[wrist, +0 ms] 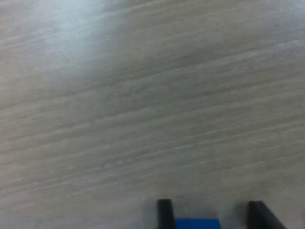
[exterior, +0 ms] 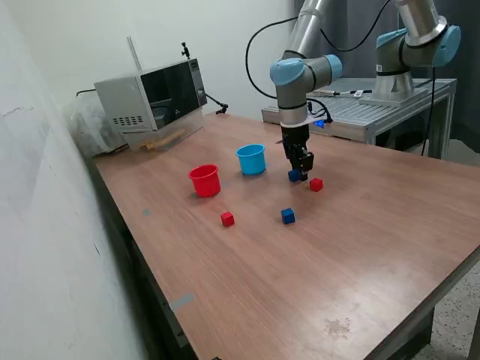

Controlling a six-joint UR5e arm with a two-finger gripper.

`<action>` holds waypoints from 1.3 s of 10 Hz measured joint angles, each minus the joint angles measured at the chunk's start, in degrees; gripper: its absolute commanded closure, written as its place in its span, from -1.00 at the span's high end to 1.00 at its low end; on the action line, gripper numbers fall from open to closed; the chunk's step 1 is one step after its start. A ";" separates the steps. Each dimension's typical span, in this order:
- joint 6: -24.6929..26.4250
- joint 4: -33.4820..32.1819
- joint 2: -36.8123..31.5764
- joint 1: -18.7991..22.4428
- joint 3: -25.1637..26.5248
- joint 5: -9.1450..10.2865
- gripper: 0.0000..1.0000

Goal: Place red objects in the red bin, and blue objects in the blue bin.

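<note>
Pincer [exterior: 301,174] is down at the desk [exterior: 360,247], fingers straddling a blue cube [exterior: 293,176]; wrist view shows that cube [wrist: 198,223] between the two dark fingertips [wrist: 165,213], gaps narrow, can't tell if they actually touch it. Cube looks to sit on the desk surface. Blue cup [exterior: 251,159] is just left of and slightly beyond the pincer, red cup [exterior: 204,181] further left. One red cube [exterior: 316,184] just right of the pincer, second red cube [exterior: 227,218] nearer, below the red cup. Second blue cube [exterior: 288,216] loose on the desk, near side. Microwave [exterior: 154,94] at far left corner.
</note>
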 measured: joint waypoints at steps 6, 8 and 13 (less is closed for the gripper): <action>-1.82 -0.05 0.34 -0.30 -1.53 0.56 -1.00; -2.52 1.07 -3.90 0.12 -1.10 0.49 -1.00; -3.27 4.94 -12.52 -0.50 0.07 0.44 -1.00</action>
